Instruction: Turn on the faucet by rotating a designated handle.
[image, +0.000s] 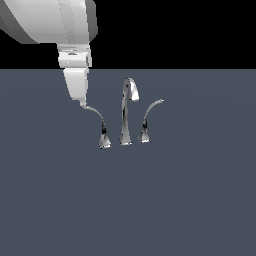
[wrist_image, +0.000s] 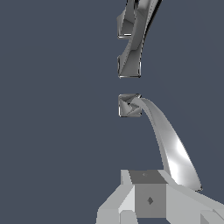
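Handle (image: 98, 117): thin chrome lever, the one on the exterior view's left of the three-piece faucet (image: 126, 117). Jaws: from where I stand their state cannot be told; the exterior view shows one pale finger-block coming down to the lever's free tip, and the wrist view shows only grey finger bodies with the tip passing beside them. Gripper (image: 80, 100) at or touching that tip; grasp or mere contact, not clear.

Handling, by my reckoning: rigid metal, no give; polished and narrow, so likely slippery under flat pads; held by its own pivot, so weight does not matter, only turning resistance. Best place to bear on it looks to be the outer end, far from the base, where leverage is greatest; a sideways push may serve as well as a pinch.

Orientation: long axis rises from the small flared base (image: 104, 142) on the dark blue-grey surface (image: 190, 200), then sweeps over in an arc, the tip pointing away from the spout (image: 128, 107), toward the exterior view's left. In the wrist view the blade (wrist_image: 168, 144) widens from base (wrist_image: 129, 105) toward the tip.

Neighbours: tall hooked spout just beside the base; shorter lever (image: 149, 120) beyond it, curving the opposite way
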